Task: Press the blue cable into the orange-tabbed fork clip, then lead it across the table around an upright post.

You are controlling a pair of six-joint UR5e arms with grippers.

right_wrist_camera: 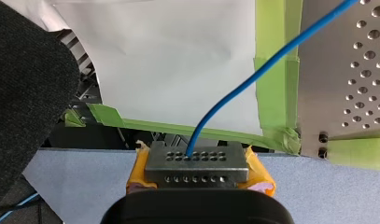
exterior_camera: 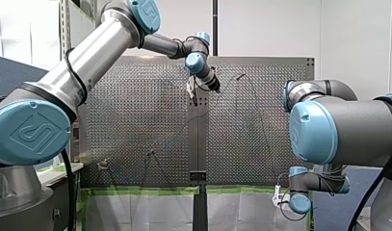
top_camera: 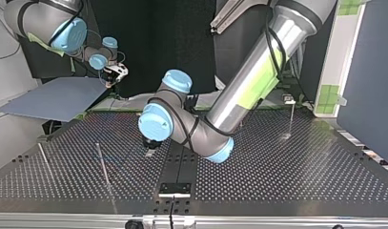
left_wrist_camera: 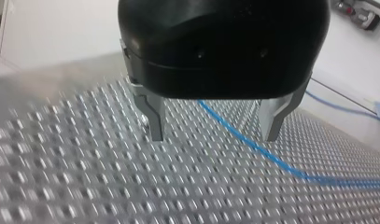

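The blue cable (left_wrist_camera: pixel 253 144) lies on the perforated table and passes under and between the metal fingers (left_wrist_camera: pixel 152 116) of my left gripper (left_wrist_camera: pixel 214 131), which hangs open just above it. In the top view this gripper (top_camera: pixel 151 147) is near the table's middle. My right gripper (right_wrist_camera: pixel 197 161) has yellow pads and is shut on the cable's end; from it the cable (right_wrist_camera: pixel 253 74) rises toward the table. It is held off the table's edge (exterior_camera: pixel 279 195). I cannot make out an orange tab on any clip.
Thin upright posts stand at the top view's left (top_camera: pixel 44 160), left of middle (top_camera: pixel 104 167) and far right (top_camera: pixel 291 117). A small fitting (exterior_camera: pixel 103 164) sits near the front view's near left. Green tape (right_wrist_camera: pixel 276 74) edges the table, with a blue-grey sheet (top_camera: pixel 58 98) beside it.
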